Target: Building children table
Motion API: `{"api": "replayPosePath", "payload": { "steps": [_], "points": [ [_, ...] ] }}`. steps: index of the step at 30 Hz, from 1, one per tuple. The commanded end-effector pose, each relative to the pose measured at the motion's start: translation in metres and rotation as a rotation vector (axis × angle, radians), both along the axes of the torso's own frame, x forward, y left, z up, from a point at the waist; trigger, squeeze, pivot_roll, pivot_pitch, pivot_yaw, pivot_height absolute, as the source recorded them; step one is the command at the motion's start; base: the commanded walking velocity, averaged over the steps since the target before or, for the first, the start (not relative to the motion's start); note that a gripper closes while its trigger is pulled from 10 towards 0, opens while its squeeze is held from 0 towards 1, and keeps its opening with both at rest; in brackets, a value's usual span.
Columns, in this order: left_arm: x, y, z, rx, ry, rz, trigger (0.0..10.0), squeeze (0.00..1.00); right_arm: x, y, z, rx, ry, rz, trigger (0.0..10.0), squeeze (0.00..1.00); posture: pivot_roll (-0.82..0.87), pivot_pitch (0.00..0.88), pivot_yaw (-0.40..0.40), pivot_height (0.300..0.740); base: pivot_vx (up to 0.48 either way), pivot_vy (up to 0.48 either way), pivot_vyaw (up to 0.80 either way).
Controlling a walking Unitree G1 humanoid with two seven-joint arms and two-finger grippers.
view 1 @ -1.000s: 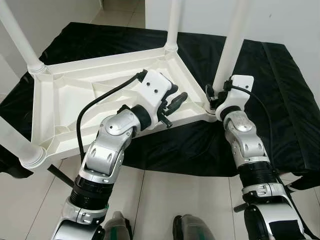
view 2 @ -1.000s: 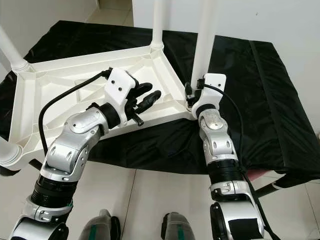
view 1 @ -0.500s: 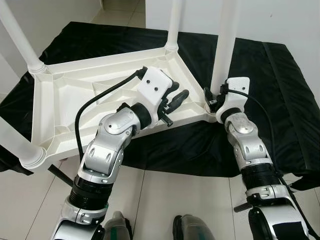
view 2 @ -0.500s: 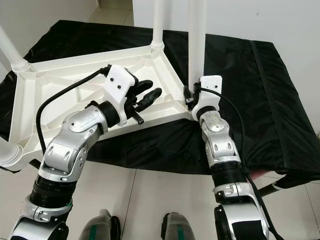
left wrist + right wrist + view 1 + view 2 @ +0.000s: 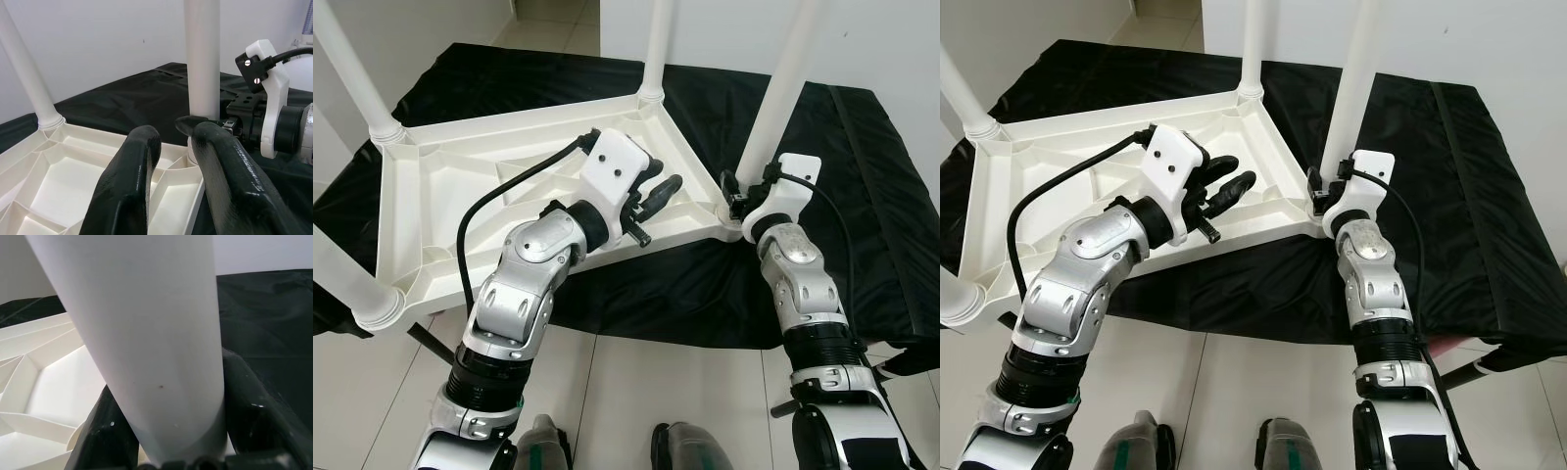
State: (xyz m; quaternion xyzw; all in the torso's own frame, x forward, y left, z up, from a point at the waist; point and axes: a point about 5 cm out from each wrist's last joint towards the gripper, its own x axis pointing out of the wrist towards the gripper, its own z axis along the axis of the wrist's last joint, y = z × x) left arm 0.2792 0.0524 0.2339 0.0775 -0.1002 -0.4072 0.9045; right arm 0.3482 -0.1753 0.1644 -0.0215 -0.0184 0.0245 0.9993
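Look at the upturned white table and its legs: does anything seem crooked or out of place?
Yes. The leg at the near right corner of the upturned tabletop leans to the right, while the far leg stands upright. The right pincer grips that leaning leg at its base, so it looks not yet seated.

The upturned table top (image 5: 460,196) lies on the cloth (image 5: 862,196), with legs standing at its corners: 11 o'clock (image 5: 352,78), 12 o'clock (image 5: 656,49), 8 o'clock (image 5: 342,279). At its 3 o'clock corner the right gripper (image 5: 736,191) clasps a tilted leg (image 5: 783,88); the left gripper (image 5: 656,191) hovers over the top's near edge, just beside it.
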Motion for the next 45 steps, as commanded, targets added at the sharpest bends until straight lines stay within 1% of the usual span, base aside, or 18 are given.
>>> {"api": "replayPosePath", "payload": {
  "steps": [1,6,7,11,16,19,21,22,23,25,28,30,32,37,43,45],
  "points": [
    [0.000,0.001,0.000,-0.007,0.006,0.032,10.0,0.00,-0.002,-0.006,-0.020,0.118,0.096,-0.052,10.0,0.00,-0.06,0.046,0.017,0.740,0.000,0.000,0.00],
    [-0.001,0.000,0.000,-0.008,0.007,0.031,10.0,0.00,-0.004,-0.009,-0.024,0.145,0.115,-0.071,10.0,0.00,-0.06,0.046,0.016,0.740,0.000,0.000,0.00],
    [-0.002,0.000,0.000,-0.009,0.007,0.030,10.0,0.00,-0.005,-0.014,-0.025,0.161,0.120,-0.104,10.0,0.00,-0.06,0.044,0.014,0.740,0.000,0.000,0.00],
    [-0.002,-0.001,0.001,-0.011,0.007,0.029,10.0,0.00,-0.006,-0.018,-0.027,0.167,0.125,-0.129,10.0,0.00,-0.06,0.044,0.014,0.740,0.000,0.000,0.00],
    [-0.002,-0.001,0.001,-0.012,0.007,0.028,10.0,0.00,-0.005,-0.018,-0.026,0.164,0.123,-0.131,10.0,0.00,-0.06,0.042,0.014,0.740,0.000,0.000,0.00],
    [-0.003,-0.001,0.001,-0.012,0.007,0.029,10.0,0.00,-0.004,-0.016,-0.025,0.136,0.121,-0.113,10.0,0.00,-0.06,0.042,0.015,0.740,0.000,0.000,0.00],
    [-0.003,-0.001,0.001,-0.012,0.007,0.029,10.0,0.00,-0.004,-0.016,-0.025,0.136,0.121,-0.113,10.0,0.00,-0.06,0.042,0.015,0.740,0.000,0.000,0.00],
    [-0.003,0.000,0.001,-0.012,0.008,0.029,10.0,0.00,-0.003,-0.012,-0.024,0.106,0.118,-0.089,10.0,0.00,-0.06,0.042,0.015,0.740,0.000,0.000,0.00],
    [-0.003,0.000,0.001,-0.012,0.008,0.029,10.0,0.00,-0.003,-0.012,-0.024,0.106,0.118,-0.089,10.0,0.00,-0.06,0.042,0.015,0.740,0.000,0.000,0.00],
    [-0.003,0.000,0.001,-0.014,0.008,0.031,10.0,0.00,-0.001,-0.005,-0.020,0.045,0.111,-0.037,10.0,0.00,-0.06,0.046,0.014,0.740,0.000,0.000,0.00],
    [-0.003,0.000,0.001,-0.015,0.008,0.033,10.0,0.00,0.002,-0.002,-0.018,0.018,0.110,-0.016,10.0,0.00,-0.06,0.048,0.014,0.740,0.000,0.000,0.00],
    [-0.002,0.000,0.002,-0.016,0.009,0.035,10.0,0.00,0.007,0.002,-0.013,-0.025,0.100,0.009,10.0,0.00,-0.06,0.052,0.014,0.740,0.000,0.000,0.00],
    [-0.002,0.001,0.002,-0.015,0.008,0.038,10.0,0.00,0.011,0.006,-0.009,-0.048,0.090,0.031,10.0,0.00,-0.06,0.052,0.014,0.740,0.000,0.000,0.00],
    [-0.002,0.002,0.002,-0.016,0.007,0.045,10.0,0.00,0.012,0.011,-0.011,-0.026,0.104,0.053,10.0,0.00,-0.05,0.058,0.008,0.740,0.000,0.000,0.00],
    [-0.002,0.005,0.003,-0.021,0.007,0.064,10.0,0.00,0.010,0.008,-0.017,-0.031,0.119,0.046,10.0,0.00,-0.04,0.070,0.005,0.740,0.000,0.000,0.00],
    [-0.002,0.005,0.003,-0.022,0.007,0.066,10.0,0.00,0.008,0.009,-0.019,-0.037,0.112,0.063,10.0,0.00,-0.04,0.072,0.003,0.740,0.000,0.000,0.00]
  ]
}}
